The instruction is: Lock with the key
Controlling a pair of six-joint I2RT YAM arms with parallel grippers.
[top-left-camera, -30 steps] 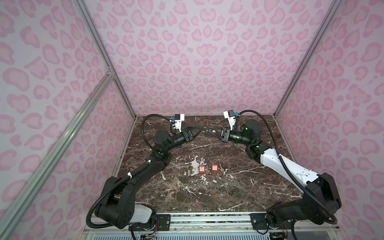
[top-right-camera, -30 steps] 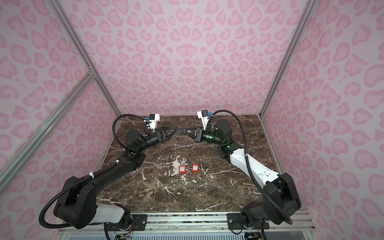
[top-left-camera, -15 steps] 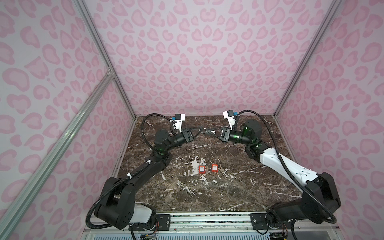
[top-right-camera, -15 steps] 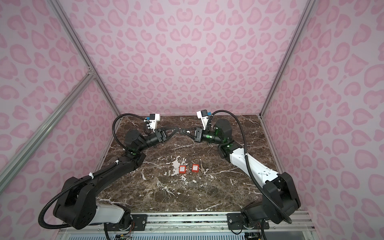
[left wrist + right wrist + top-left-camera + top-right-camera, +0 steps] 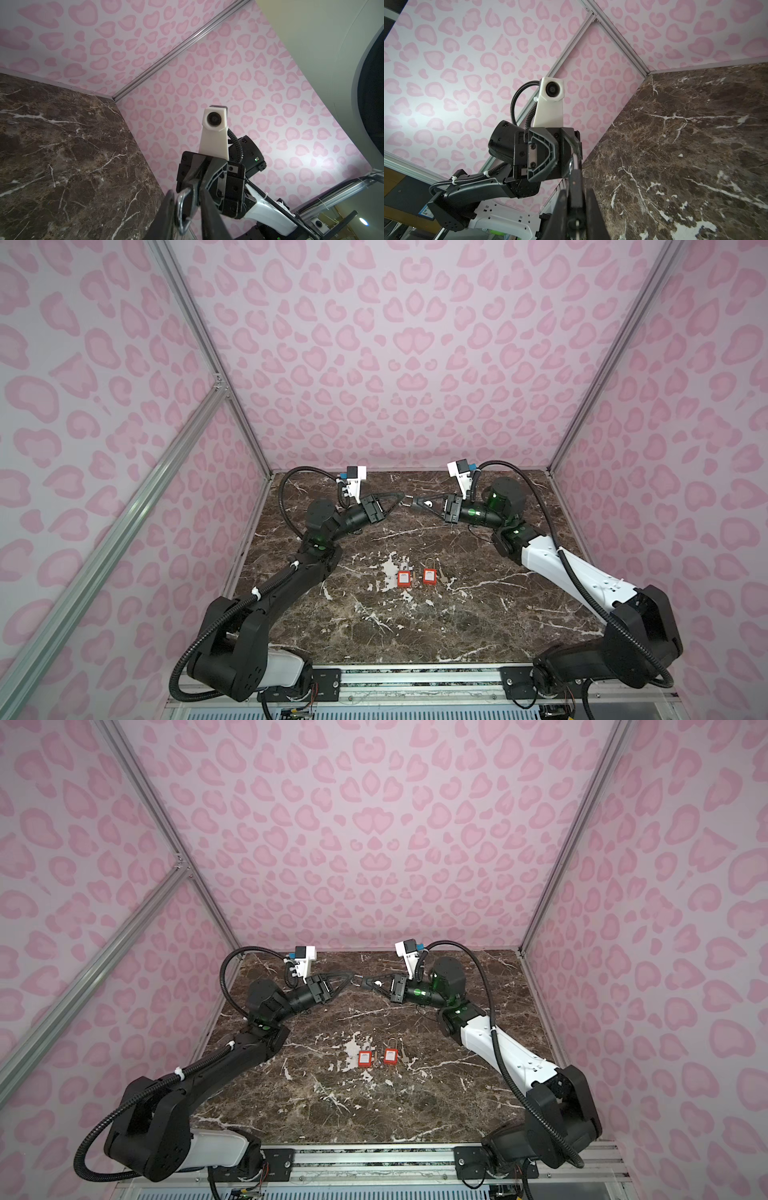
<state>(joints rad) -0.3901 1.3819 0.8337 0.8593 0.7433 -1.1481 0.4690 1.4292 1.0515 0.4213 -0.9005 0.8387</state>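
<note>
Looking down in both top views, the left gripper (image 5: 401,499) and right gripper (image 5: 416,502) meet tip to tip in the air above the far part of the marble table (image 5: 457,635), with a silver shackle (image 5: 409,501) bridging them. A red padlock (image 5: 403,578) and a second red padlock (image 5: 429,576) lie side by side near the table's middle, well apart from both grippers, with a small key (image 5: 444,580) just beside the second. From the left wrist, the shackle (image 5: 180,209) sits between the left gripper's fingers (image 5: 207,212), which stand narrow on either side of it (whether they actually pinch it I cannot tell). From the right wrist, the right gripper (image 5: 575,193) is pressed together on a dark padlock (image 5: 576,204), its shackle (image 5: 574,166) poking out toward the left gripper.
</note>
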